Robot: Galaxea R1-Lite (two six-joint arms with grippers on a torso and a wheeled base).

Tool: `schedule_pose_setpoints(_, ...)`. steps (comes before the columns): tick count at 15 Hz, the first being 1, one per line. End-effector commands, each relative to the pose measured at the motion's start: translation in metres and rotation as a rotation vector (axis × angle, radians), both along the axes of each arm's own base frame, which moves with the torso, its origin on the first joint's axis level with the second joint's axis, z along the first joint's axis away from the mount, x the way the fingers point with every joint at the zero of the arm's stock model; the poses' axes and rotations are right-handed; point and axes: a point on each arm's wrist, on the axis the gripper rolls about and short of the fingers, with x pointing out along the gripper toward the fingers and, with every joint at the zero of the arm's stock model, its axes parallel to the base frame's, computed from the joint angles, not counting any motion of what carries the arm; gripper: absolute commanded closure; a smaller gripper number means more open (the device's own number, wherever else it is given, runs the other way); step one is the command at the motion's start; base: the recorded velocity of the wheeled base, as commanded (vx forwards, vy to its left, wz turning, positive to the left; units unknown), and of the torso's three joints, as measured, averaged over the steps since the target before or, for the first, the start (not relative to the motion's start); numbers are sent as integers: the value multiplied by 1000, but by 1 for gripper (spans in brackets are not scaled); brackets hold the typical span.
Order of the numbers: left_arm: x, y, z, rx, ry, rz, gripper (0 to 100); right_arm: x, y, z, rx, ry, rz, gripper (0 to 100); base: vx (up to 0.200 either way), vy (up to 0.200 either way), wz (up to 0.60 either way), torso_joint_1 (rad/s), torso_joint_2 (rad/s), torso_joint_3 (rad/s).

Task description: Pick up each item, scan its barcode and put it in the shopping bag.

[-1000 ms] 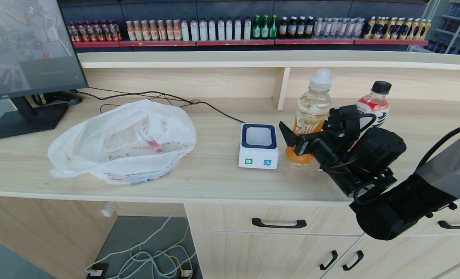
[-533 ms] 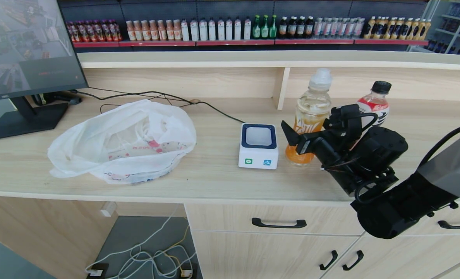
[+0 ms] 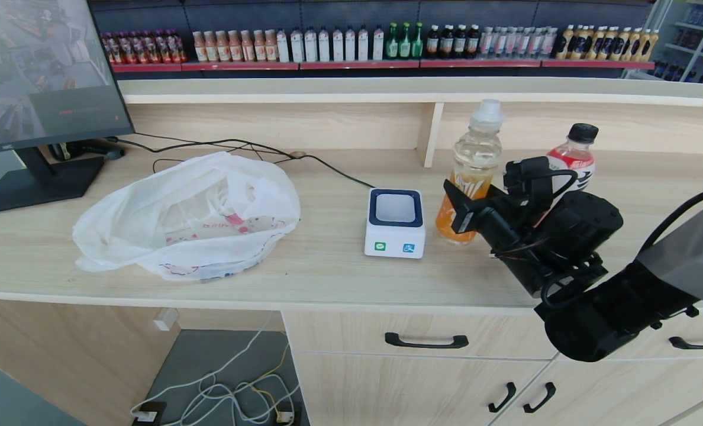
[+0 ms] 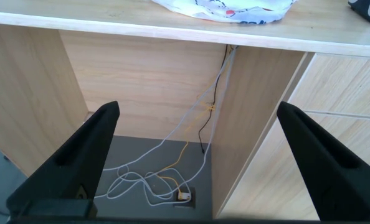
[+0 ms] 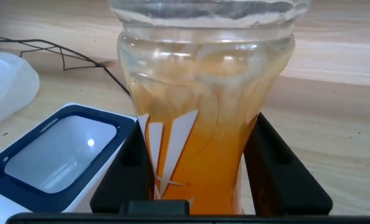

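Hidden bits first. The right gripper [image 3: 473, 206] covers the base of the orange drink bottle [image 3: 476, 160] in the right wrist view [image 5: 203, 124], so I can't tell if it sits on the counter [image 3: 328, 260] or just clear of it. In the head view the far finger is behind the bottle. Label detail is too small to read. The black-capped bottle [image 3: 575, 155] further back has its lower half blocked by my right wrist. Shopping bag [image 3: 192, 213]: something with red print inside, shape unclear through the plastic. In the left wrist view the bag [image 4: 228, 9] is cut off at the frame edge, just its bottom showing on the counter lip.

Pose. The right arm comes in from the right over the counter's front edge, gripper pointing toward the scanner [image 3: 394, 223]. Its jaws are clamped on the bottle's lower body, one of the fingers [image 5: 126, 171] on each side, against the plastic. The bottle stands with a slight lean, just right of the scanner, not touching it. The bag lies on the counter well left of the scanner, near the monitor [image 3: 38, 65] stand.

The left arm is low, about level with the counter top. The left gripper [image 4: 197, 155] faces the open bay under the counter, cables [image 4: 160, 183] on the floor there. Its jaws are spread wide, empty.
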Motion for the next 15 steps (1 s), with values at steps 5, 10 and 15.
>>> schedule_pose_setpoints(5,0,0,0,0,0,0,0,-3,-1,5,6,-15,0,100,0,0,0,0,0,0)
schedule_pose_setpoints(10,0,0,0,0,0,0,0,-9,-4,18,17,-45,-1,100,0,0,0,0,0,0)
schedule_pose_setpoints(15,0,0,0,0,0,0,0,-25,-7,28,21,-60,11,100,0,0,0,0,0,0)
